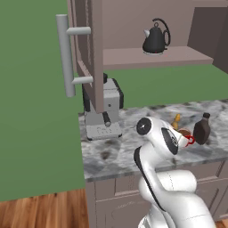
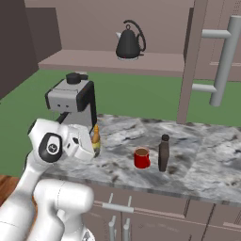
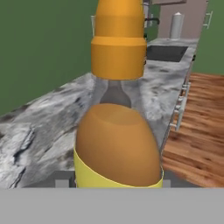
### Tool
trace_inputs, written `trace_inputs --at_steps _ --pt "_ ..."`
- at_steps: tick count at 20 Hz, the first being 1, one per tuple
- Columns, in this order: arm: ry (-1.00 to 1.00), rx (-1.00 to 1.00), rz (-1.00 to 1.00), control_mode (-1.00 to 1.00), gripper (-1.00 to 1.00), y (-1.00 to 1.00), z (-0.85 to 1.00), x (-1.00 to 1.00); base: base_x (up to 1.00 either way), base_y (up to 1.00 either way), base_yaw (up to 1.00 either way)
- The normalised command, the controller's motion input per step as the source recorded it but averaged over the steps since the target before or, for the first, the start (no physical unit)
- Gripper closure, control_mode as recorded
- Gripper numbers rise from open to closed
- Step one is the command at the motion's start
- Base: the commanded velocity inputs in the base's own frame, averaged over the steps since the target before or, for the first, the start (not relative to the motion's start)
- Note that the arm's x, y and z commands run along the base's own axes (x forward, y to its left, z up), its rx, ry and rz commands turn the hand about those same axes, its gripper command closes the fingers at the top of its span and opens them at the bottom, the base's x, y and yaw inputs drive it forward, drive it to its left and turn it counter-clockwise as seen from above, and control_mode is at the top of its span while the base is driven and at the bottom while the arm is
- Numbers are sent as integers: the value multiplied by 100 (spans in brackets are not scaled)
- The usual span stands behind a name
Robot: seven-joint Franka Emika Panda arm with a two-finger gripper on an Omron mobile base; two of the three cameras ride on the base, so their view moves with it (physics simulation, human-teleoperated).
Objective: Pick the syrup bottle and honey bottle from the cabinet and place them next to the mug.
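The honey bottle (image 3: 116, 144), amber with an orange nozzle and a yellow label, sits between my fingertips in the hand view, and my gripper (image 3: 113, 183) is shut on it. In the right base view the honey bottle (image 2: 96, 140) is low at the marble counter, left of the red mug (image 2: 141, 158), with my white hand against it. The dark brown syrup bottle (image 2: 163, 153) stands upright just right of the mug. From the left base, the honey bottle (image 1: 177, 120) peeks out behind my arm, near the mug (image 1: 189, 140) and syrup bottle (image 1: 202, 129). The cabinet (image 1: 156, 58) is open above.
A black kettle (image 1: 156, 38) stands on the cabinet shelf. The open door with its grey bar handle (image 1: 67, 55) hangs over the counter's left end. A grey coffee machine (image 2: 73, 101) sits behind my hand. A sink (image 3: 166, 52) lies further along the counter.
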Motion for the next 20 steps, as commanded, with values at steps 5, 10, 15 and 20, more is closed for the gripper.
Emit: trace_inputs --at_steps 5,10,15,20 --pt "-1 0 0 -100 100 -25 -31 -7 0 0 0" --pt "0 0 0 -100 100 -18 -39 0 0 0 0" --pt "0 0 0 -100 100 -18 -36 0 0 0 0" --pt "0 -1 -1 -100 100 -19 -37 0 0 0 0"
